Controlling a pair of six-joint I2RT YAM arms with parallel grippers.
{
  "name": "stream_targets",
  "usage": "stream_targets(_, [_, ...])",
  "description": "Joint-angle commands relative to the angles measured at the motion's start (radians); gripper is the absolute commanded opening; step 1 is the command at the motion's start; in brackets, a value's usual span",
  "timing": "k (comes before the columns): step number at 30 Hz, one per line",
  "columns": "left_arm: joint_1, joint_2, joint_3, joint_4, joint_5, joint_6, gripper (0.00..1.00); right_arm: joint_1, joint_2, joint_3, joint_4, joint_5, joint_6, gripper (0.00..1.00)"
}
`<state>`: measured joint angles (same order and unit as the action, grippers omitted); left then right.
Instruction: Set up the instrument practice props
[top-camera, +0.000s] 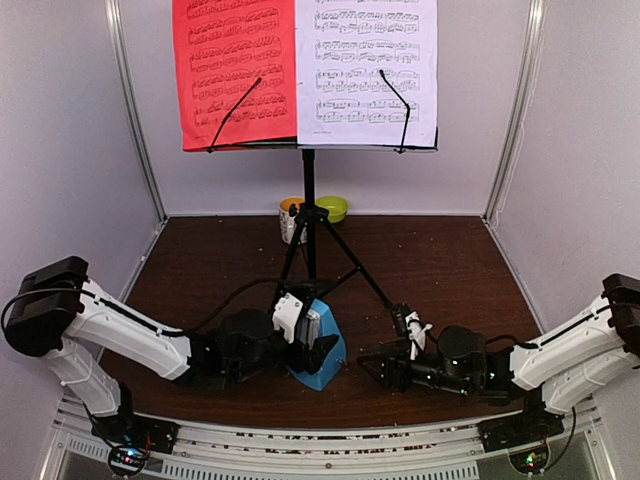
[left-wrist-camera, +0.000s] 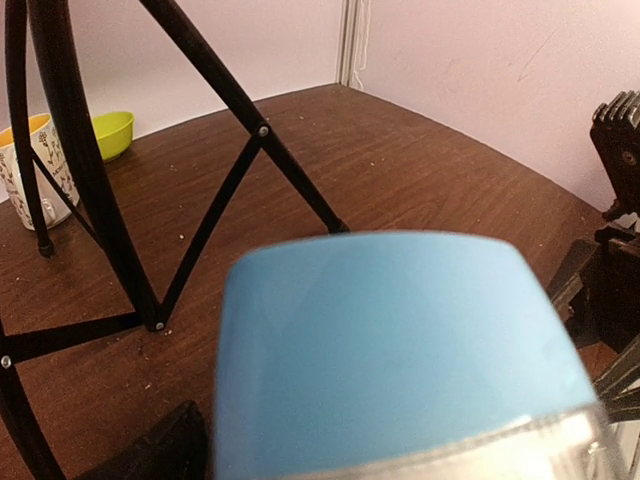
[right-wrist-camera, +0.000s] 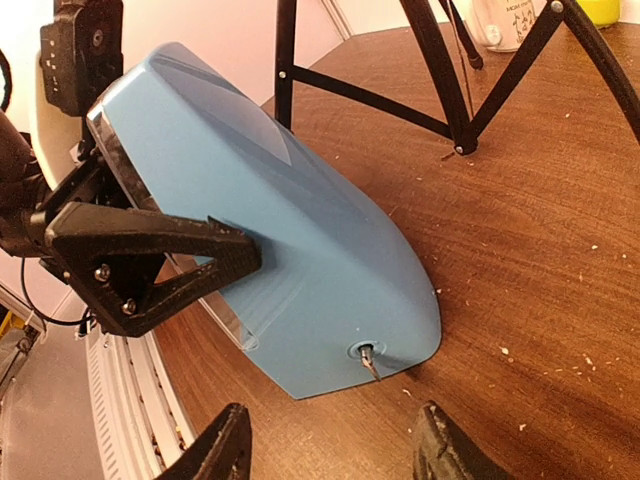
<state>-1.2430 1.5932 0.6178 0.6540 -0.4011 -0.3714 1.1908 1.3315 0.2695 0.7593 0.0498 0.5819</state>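
Observation:
The black tripod music stand (top-camera: 309, 190) stands at the table's middle. A red page (top-camera: 235, 70) and a pale lilac-white page (top-camera: 370, 60) rest on its desk under wire page holders. The light-blue pyramid metronome (top-camera: 325, 373) sits in front of the tripod, its base on the table. My left gripper (top-camera: 314, 342) is shut on its upper body; the metronome fills the left wrist view (left-wrist-camera: 400, 350), and a black finger (right-wrist-camera: 150, 250) presses its side. My right gripper (right-wrist-camera: 335, 450) is open and empty, low over the table just right of the metronome's (right-wrist-camera: 300, 240) base, and also shows in the top view (top-camera: 370, 363).
A white-and-orange mug (top-camera: 291, 218) and a small green bowl (top-camera: 332, 208) stand behind the tripod by the back wall. Tripod legs (left-wrist-camera: 90, 200) spread over the brown table (top-camera: 450, 270). White walls enclose the table on three sides.

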Motion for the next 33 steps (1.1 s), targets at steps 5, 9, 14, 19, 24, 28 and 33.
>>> stream_targets(5, [0.010,0.043,0.081,0.035,0.057,0.063,0.74,-0.014,0.025,-0.018,0.063,0.025,0.010,0.60])
stream_targets(9, [0.007,0.026,0.089,0.031,0.048,0.077,0.57,-0.016,0.042,-0.010,0.064,0.029,0.002,0.60])
stream_targets(14, [-0.018,-0.040,0.113,-0.020,-0.001,0.142,0.44,-0.015,0.051,-0.007,0.066,0.058,0.014,0.60])
stream_targets(19, [-0.047,-0.102,0.142,-0.046,-0.034,0.193,0.36,-0.014,0.086,0.000,0.116,0.042,0.034,0.59])
stream_targets(24, [-0.058,-0.146,0.163,-0.063,-0.046,0.213,0.29,-0.013,0.108,0.016,0.145,0.014,0.038,0.60])
stream_targets(28, [-0.061,-0.169,0.183,-0.086,-0.045,0.226,0.26,-0.009,0.114,0.008,0.209,-0.039,0.028,0.60])
stream_targets(33, [-0.068,-0.179,0.193,-0.089,-0.045,0.238,0.25,-0.001,0.116,0.036,0.182,-0.056,0.017,0.59])
